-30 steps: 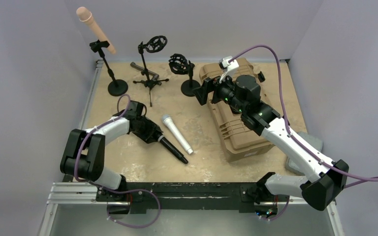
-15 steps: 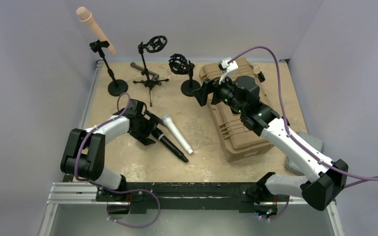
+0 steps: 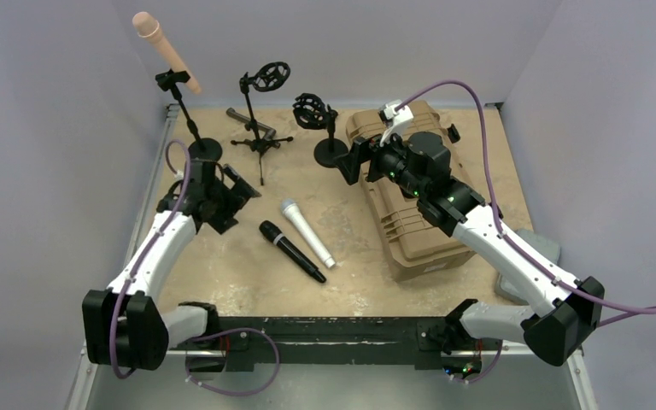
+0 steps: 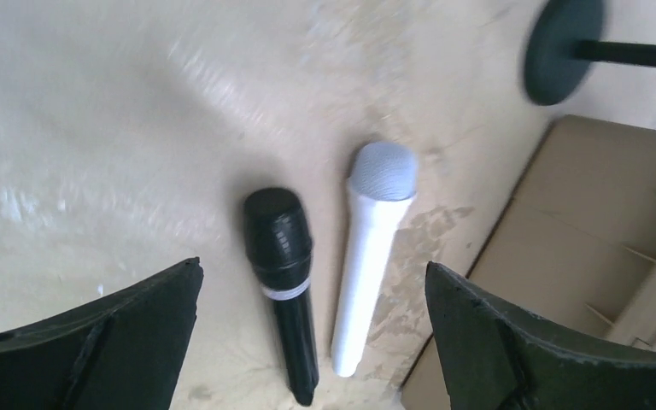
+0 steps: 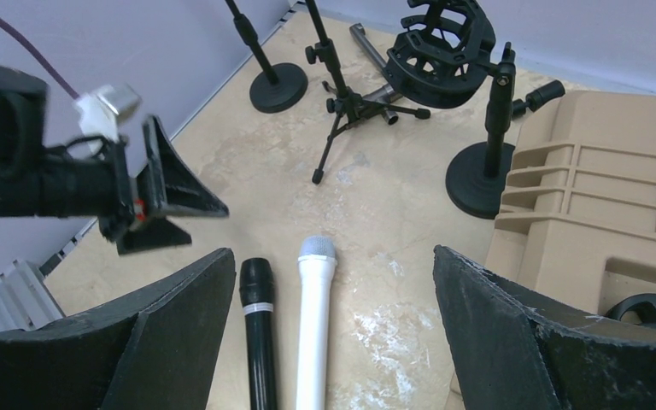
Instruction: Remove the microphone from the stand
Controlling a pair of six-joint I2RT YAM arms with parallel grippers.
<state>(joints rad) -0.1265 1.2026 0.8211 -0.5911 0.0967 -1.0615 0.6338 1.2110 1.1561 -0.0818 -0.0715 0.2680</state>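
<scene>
Gapes wide, grips nothing: left gripper (image 3: 236, 203) (ditto right gripper (image 3: 352, 162), beside the tan case (image 3: 410, 226)). Just ahead, side by side on the table (image 3: 359, 282): black microphone (image 3: 291, 251), white microphone (image 3: 306, 232). Behind, tilted up in the stand (image 3: 186, 115) at back left: pink microphone (image 3: 165, 49), tripod stand (image 3: 259, 128) close alongside.

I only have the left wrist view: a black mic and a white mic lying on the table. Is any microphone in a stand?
Observer: Yes. A beige microphone sits clipped in the far-left stand, tilted up toward the back wall.
Operator: And the other stands?
Observer: The tripod stand and the round-base stand hold no microphone.
Operator: Where's the right gripper?
Observer: The right gripper is open and holds nothing, beside the round-base stand.
</scene>
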